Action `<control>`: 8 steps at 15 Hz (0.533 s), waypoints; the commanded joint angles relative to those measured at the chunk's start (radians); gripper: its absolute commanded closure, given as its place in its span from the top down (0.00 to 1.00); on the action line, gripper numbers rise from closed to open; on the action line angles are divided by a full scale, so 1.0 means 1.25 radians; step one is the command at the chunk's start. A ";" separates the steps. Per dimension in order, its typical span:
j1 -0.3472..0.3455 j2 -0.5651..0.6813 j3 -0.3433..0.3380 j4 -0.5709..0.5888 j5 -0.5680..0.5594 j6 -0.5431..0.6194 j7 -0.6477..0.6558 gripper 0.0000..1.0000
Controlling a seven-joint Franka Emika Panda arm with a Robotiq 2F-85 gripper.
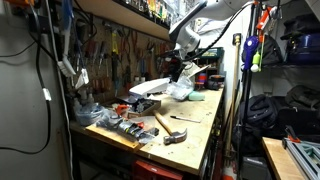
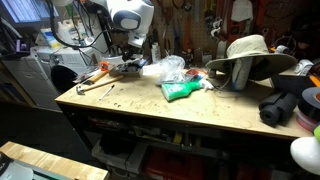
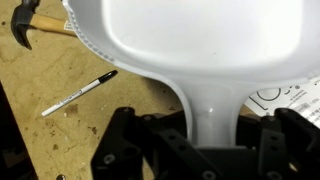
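My gripper [image 3: 210,128] is shut on the handle of a white plastic scoop [image 3: 190,40], whose wide bowl fills the top of the wrist view. In an exterior view the scoop [image 1: 150,87] is held level above the wooden workbench [image 1: 200,125], with the gripper [image 1: 183,68] at its handle end. Below the scoop lie a black-and-white pen [image 3: 80,93] and a hammer [image 3: 30,25]. In an exterior view the gripper [image 2: 135,55] is at the far left part of the bench; the scoop is hard to make out there.
A clear plastic bag [image 2: 165,68] and a green object [image 2: 182,90] lie mid-bench. A hat [image 2: 245,55] and a black item [image 2: 285,105] are to the right. The hammer [image 1: 170,128] and assorted tools [image 1: 110,118] lie near the bench's front. Tools hang on the wall [image 1: 110,50].
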 commanded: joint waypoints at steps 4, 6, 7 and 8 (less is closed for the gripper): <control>0.013 -0.019 0.007 -0.071 0.083 0.116 0.061 0.00; 0.022 -0.015 0.008 -0.080 0.097 0.147 0.086 0.00; 0.025 -0.014 0.011 -0.083 0.101 0.158 0.097 0.00; 0.031 -0.014 0.013 -0.088 0.106 0.175 0.106 0.00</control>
